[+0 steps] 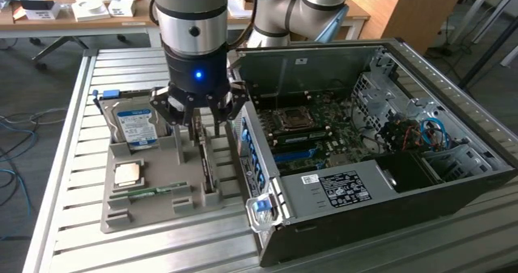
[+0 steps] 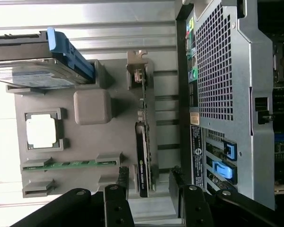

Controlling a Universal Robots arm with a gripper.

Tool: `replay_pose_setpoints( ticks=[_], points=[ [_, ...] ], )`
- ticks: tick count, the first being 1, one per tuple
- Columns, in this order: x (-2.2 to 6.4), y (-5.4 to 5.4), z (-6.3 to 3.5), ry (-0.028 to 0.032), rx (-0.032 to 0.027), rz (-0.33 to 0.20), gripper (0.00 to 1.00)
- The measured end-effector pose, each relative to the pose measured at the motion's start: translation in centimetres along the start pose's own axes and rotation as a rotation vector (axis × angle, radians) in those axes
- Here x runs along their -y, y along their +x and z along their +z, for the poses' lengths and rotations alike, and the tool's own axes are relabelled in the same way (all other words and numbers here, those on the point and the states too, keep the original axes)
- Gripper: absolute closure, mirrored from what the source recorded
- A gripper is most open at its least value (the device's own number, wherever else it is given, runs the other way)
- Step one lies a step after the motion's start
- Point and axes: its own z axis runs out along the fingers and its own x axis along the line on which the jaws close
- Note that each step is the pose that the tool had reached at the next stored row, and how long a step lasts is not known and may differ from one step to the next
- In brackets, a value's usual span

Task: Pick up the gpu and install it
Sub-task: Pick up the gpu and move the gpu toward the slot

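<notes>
The gpu is a thin black card standing on edge in a slot of the grey tray. In the wrist view the gpu shows its pale metal bracket at one end. My gripper hangs just over the card, open. Its two black fingers stand one on each side of the card's end, and the gripper holds nothing. The open computer case lies beside the tray, at the exterior view's right, with its motherboard and blue slots exposed.
On the tray also rest a silver hard drive with a blue-white label, a processor chip and a green memory stick. The case wall stands close beside the card. All sit on a slatted metal table.
</notes>
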Motion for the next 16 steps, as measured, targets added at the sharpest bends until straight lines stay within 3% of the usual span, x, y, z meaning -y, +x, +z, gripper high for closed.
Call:
replay_pose_setpoints(
  ticks=[16],
  points=[
    [0.11, 0.1, 2.92, 0.0001, 0.0000, 0.000, 0.53]
  ],
)
